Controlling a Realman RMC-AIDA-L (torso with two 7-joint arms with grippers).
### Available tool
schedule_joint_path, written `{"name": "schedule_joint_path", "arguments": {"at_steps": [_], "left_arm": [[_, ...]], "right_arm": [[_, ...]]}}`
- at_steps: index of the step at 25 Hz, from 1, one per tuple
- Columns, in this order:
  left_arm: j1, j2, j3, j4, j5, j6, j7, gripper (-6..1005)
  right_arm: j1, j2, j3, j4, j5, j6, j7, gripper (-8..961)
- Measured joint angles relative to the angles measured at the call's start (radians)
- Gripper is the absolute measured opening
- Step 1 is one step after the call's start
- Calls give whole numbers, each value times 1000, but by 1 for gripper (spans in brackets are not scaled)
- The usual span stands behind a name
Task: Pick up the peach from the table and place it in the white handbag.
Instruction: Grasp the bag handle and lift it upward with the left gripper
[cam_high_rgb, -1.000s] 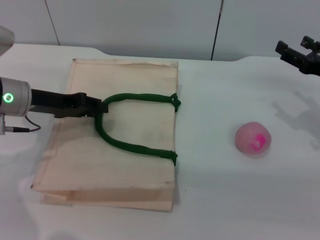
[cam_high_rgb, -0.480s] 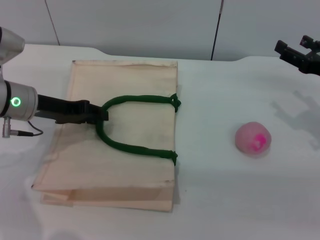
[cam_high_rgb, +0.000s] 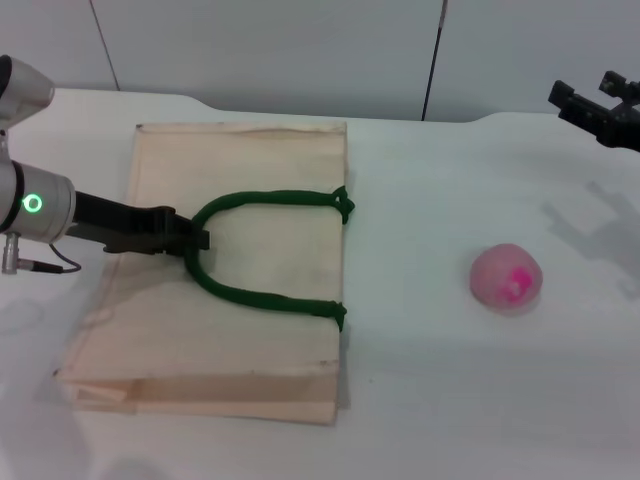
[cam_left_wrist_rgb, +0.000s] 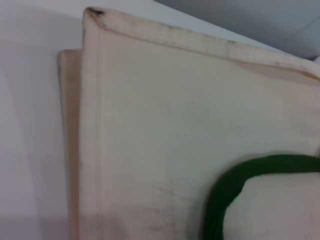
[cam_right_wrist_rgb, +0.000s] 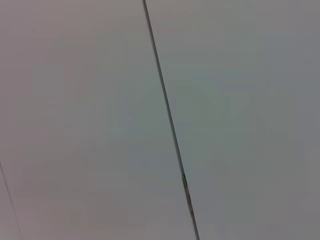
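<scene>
— Cream cloth item, nearest the robot: what is it and how does it lie?
— White handbag (cam_high_rgb: 240, 270), flat on the table (cam_high_rgb: 440, 400), left of centre, its open edge toward the right. Dark-green rope handle (cam_high_rgb: 262, 245) lies looped across the upper face.

— Tool at the bag?
— Left gripper (cam_high_rgb: 190, 240), reaching in low from the left side, its fingers part open at the bend of the rope handle. The left wrist view shows the bag's corner and a curve of the green rope.

— Pink item?
— Peach (cam_high_rgb: 507, 278), resting on the table to the right of the bag, well apart from it and from the left gripper. Nothing touches it.

— Farthest entry?
— Right gripper (cam_high_rgb: 590, 108), held above the table's far right corner, beyond the peach and well apart from it. Its fingers stand spread, holding nothing.
</scene>
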Motion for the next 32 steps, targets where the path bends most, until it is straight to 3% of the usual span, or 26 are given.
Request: {"name": "schedule_joint_path", "arguments": {"at_steps": [32], "left_arm": [[-44, 19, 0, 62, 79, -120, -76, 435]], "right_arm": [[3, 9, -7, -12, 0, 0, 0, 885]]}}
